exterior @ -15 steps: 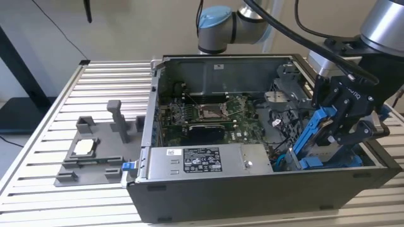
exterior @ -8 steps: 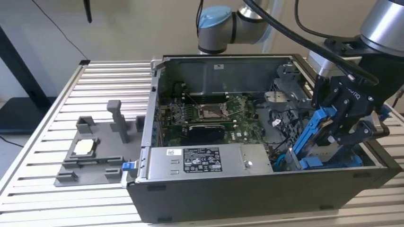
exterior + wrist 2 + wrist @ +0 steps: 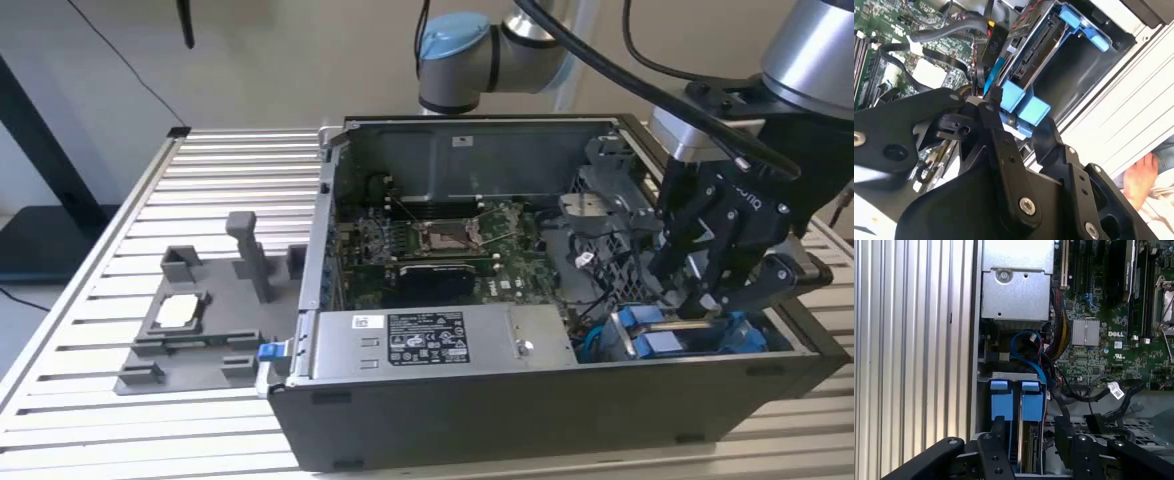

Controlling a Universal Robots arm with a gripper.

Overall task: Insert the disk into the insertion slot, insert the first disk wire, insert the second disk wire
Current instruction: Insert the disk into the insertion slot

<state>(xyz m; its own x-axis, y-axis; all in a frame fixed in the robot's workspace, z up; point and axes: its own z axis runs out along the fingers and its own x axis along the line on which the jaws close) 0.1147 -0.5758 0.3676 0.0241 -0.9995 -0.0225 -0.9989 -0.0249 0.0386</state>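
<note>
The disk (image 3: pixel 1026 450) stands edge-on in the grey insertion slot (image 3: pixel 1014 375), in the case's front corner at the exterior view's right. Its two blue carrier tabs (image 3: pixel 1033 401) (image 3: pixel 1024 106) (image 3: pixel 643 320) stick out of the slot. My gripper (image 3: pixel 1021 112) (image 3: pixel 1029 427) (image 3: pixel 701 305) hangs part open just above them. A blue wire (image 3: pixel 1026 342) (image 3: pixel 995 70) curls beside the slot. It runs on past a black plug (image 3: pixel 996 37) hanging loose near the disk's connector (image 3: pixel 1029 55). A black labelled wire (image 3: pixel 1114 390) lies loose over the board.
The silver power-supply box (image 3: pixel 427 340) (image 3: pixel 1014 290) sits beside the slot along the case's front wall. The green motherboard (image 3: pixel 441 240) fills the case floor. A grey fixture (image 3: pixel 200 320) with a chip stands on the slatted table (image 3: pixel 94 280). A person's hand (image 3: pixel 1141 180) rests outside the case.
</note>
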